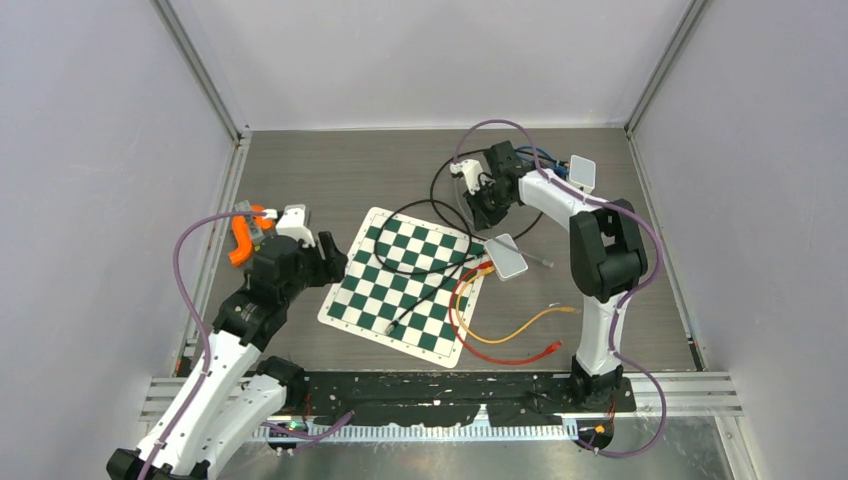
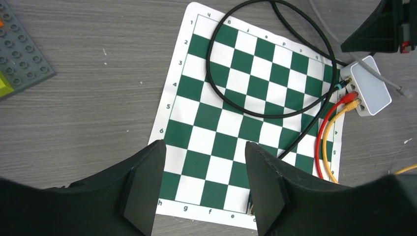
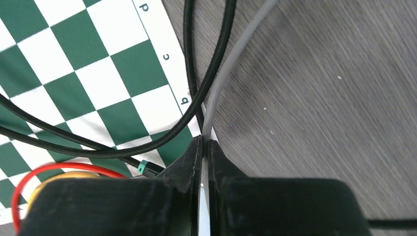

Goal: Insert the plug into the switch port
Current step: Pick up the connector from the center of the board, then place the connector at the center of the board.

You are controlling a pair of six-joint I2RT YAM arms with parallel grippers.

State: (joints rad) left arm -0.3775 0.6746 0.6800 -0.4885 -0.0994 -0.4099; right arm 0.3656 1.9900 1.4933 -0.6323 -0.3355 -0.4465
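The grey wood-grain tabletop (image 1: 330,170) carries a green-and-white chessboard mat (image 1: 372,300) at its middle, and most of the cabling is draped across it.

The left gripper (image 2: 204,147) hangs released beside the mat's left edge. Its jaws are spread with nothing between them, and it looks parked out of the way rather than working. The right gripper (image 3: 202,143) is over the mat's far right corner, clenched on the grey cable (image 3: 231,64). That cable runs up out of the pinch to the right of two strands of the black cable (image 2: 210,69). Gripping the cord partway along seems meant to drag or lift its loose end toward the ports.

A grey studded Lego baseplate (image 2: 24,49) lies off the mat toward the left edge of the tabletop, apart from the work.

The small white network switch (image 2: 373,91) sits at the mat's right edge, its port face turned toward the board. Three ports are filled: one by the black cable's teal-booted connector, one by the red cable (image 2: 320,132), one by the yellow cable (image 1: 545,315). Whether a port stands free cannot be made out.

The plug (image 2: 404,92) on the grey cable's end lies on bare tabletop just right of the switch, not yet inserted.
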